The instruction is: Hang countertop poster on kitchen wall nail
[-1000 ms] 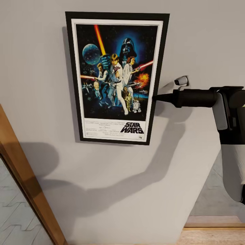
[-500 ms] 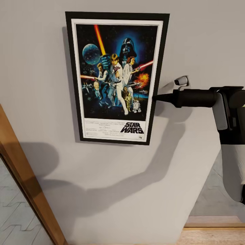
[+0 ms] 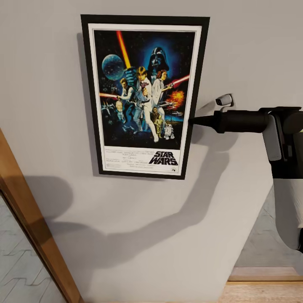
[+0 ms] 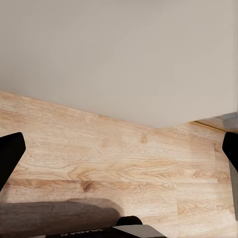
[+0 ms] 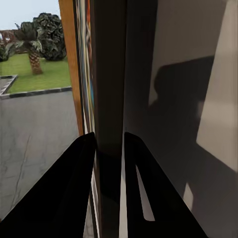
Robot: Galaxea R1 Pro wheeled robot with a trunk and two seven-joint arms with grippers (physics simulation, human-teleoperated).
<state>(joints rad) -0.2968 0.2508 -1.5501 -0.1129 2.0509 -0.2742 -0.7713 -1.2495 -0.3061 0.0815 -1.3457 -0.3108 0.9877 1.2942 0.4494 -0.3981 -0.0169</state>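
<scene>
**Poster flat on the wall, right hand pinching its edge**

With the poster [image 3: 143, 97] as the landmark: to its left and below, a wooden frame [image 3: 29, 229] runs diagonally along the wall [image 3: 50, 63], with a pale tiled surface beyond it. The shadow of the arm spreads across the wall below the poster.

The poster itself sits upright against the grey wall, black frame and white border all round, "STAR WARS" lettering at its bottom. A narrow shadow falls along its left edge.

At the poster's right edge, about halfway down, the right hand [image 3: 192, 121] reaches in horizontally from the right, its dark tip touching the frame. In the right wrist view the two black fingers [image 5: 64, 193] are closed down on the poster's dark edge [image 5: 108, 74], which runs between them, so the hand has hold of the poster. To one side of that edge lie the wooden frame and an outdoor scene of lawn and trees; to the other lies the shadowed wall.

Just right of the poster and slightly above the hand, a small grey nail [image 3: 224, 100] sticks out of the wall, apart from the poster.

In the left wrist view, the left hand [image 4: 119, 148] is spread wide with nothing between its fingers, over a wood floor [image 4: 124, 168] that meets a pale wall.
</scene>
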